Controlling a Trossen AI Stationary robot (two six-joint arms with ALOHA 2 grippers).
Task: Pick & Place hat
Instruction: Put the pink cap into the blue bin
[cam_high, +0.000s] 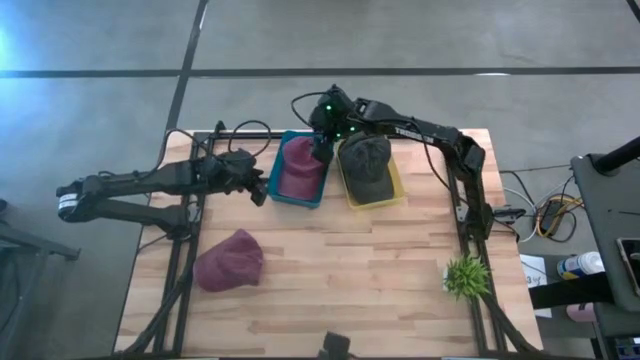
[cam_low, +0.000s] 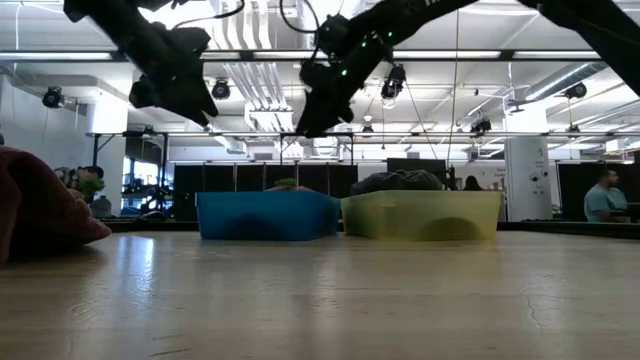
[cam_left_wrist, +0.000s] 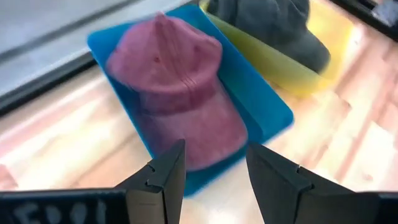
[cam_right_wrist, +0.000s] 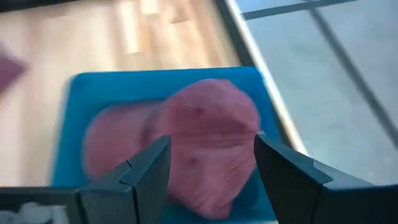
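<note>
A maroon cap (cam_high: 300, 166) lies in the blue tray (cam_high: 281, 191); it also shows in the left wrist view (cam_left_wrist: 177, 93) and the right wrist view (cam_right_wrist: 211, 134). A dark grey cap (cam_high: 366, 163) lies in the yellow tray (cam_high: 396, 190). A second maroon cap (cam_high: 230, 262) rests on the table toward the near left. My left gripper (cam_high: 262, 190) (cam_left_wrist: 214, 171) hovers open at the blue tray's left side. My right gripper (cam_high: 323, 150) (cam_right_wrist: 211, 165) hangs open above the blue tray's far right part, over the maroon cap.
The two trays sit side by side at the table's far middle. A small green plant (cam_high: 466, 276) stands near the right near corner. Bare wood (cam_high: 350, 270) spreads across the table's near half. In the low view both arms hang well above the trays (cam_low: 350, 215).
</note>
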